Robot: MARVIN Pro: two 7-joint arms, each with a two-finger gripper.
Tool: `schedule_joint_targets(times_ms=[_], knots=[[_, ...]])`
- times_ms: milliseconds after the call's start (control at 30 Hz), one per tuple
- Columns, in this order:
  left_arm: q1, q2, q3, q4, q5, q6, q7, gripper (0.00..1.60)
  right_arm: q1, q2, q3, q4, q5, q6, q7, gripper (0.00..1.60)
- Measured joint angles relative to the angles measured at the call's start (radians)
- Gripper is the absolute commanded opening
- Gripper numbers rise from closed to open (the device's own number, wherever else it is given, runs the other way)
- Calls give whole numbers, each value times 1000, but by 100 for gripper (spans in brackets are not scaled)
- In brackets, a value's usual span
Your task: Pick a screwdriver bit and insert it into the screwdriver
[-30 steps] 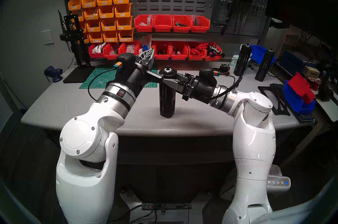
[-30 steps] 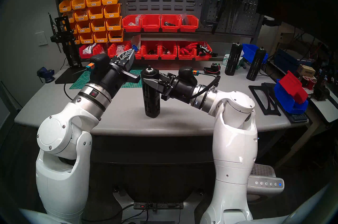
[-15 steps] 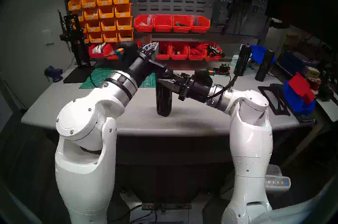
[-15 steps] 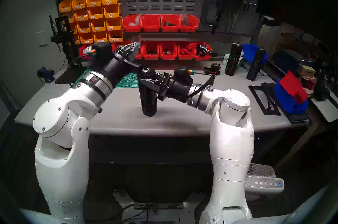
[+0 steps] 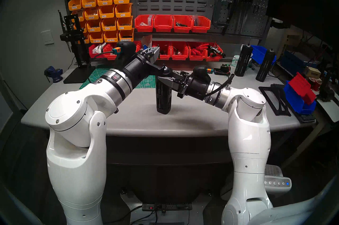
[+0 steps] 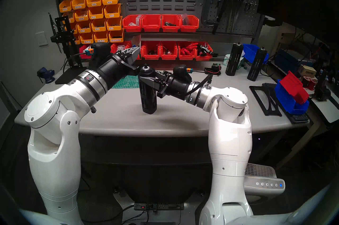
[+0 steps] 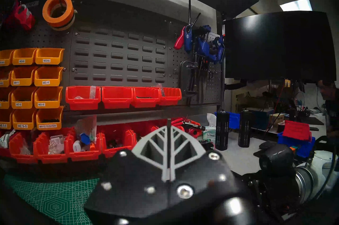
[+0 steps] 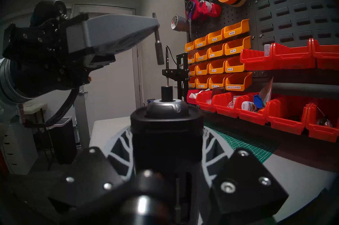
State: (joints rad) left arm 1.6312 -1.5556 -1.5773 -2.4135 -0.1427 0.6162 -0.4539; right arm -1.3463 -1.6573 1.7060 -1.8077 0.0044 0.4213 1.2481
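Note:
The screwdriver is a black slotted cylinder, roughly upright at the table's middle; it also shows in the other head view. My right gripper is shut on its upper body, one finger on each side. Its silver-ringed top and nub are free. My left gripper is shut on the screwdriver bit. The bit is a thin dark pin hanging tip-down, a short gap above and slightly left of the nub. The left wrist view shows the bit pinched between the closed fingertips.
Two more black cylinders stand at the back right. A green cutting mat lies behind the screwdriver. Red bins line the back. A black stand with a pen-shaped tool is back left. Blue and red bins are at the right.
My left arm swung its elbow out and carried the gripper with the bit a little rightward over the screwdriver's top. My right gripper shifted the screwdriver slightly left and back.

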Motion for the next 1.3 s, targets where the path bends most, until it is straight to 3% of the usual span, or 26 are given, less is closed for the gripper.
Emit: schedule_joint_targets(times_ms=[1300], knots=[[3,6,41,3,29,8,7,0,6,-1,0,2,-1,23,27,0]])
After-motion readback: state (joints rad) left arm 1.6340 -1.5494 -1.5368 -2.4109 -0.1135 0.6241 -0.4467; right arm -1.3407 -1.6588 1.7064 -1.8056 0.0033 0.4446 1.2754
